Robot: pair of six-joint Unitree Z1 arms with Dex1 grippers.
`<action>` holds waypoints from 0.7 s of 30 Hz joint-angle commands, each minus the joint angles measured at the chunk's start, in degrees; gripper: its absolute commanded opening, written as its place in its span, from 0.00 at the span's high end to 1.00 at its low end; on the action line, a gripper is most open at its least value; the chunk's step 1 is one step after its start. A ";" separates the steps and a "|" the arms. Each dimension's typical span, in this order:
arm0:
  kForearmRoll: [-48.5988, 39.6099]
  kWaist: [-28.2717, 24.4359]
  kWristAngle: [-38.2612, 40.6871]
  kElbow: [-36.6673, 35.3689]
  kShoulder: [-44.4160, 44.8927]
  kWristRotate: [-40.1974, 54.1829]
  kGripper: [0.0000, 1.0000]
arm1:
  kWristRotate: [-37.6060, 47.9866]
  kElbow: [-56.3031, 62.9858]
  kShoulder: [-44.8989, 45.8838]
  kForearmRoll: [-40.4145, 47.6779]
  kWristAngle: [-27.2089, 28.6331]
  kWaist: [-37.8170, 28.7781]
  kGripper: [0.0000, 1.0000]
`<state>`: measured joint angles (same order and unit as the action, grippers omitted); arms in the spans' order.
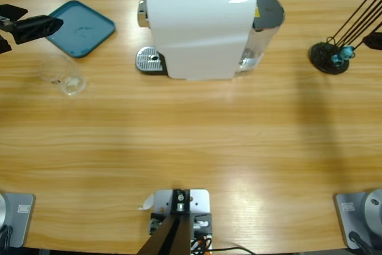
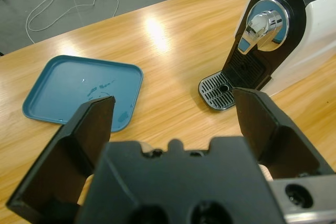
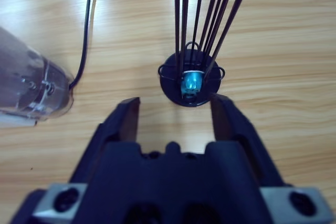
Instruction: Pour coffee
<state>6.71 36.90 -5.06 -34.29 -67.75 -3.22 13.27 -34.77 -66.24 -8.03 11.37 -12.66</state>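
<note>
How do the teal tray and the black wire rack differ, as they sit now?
Shape: the teal tray is a flat, shallow square with rounded corners; the black wire rack is a small round base with thin rods rising from it.
Place: the tray lies at the table's far left, near the left gripper; the rack stands at the far right.
Contents: the tray shows only faint smears; the rack holds a small blue capsule.
Both rest on the wooden table, ungripped.

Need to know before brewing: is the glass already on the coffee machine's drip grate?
No. The glass stands on the table, left of the empty drip grate, below the blue tray.
</note>
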 commanded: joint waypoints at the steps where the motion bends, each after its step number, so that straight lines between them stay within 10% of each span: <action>1: 2.80 0.63 -0.21 2.03 -4.50 0.40 0.02 | 1.06 4.98 -11.45 12.45 0.68 3.29 0.40; 21: 3.82 0.70 -0.21 2.30 -6.43 0.46 0.02 | 1.94 8.69 -18.45 20.36 1.91 5.10 0.53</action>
<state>9.61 37.00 -5.06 -34.10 -71.98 -3.22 14.39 -28.13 -83.67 11.47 12.10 -8.22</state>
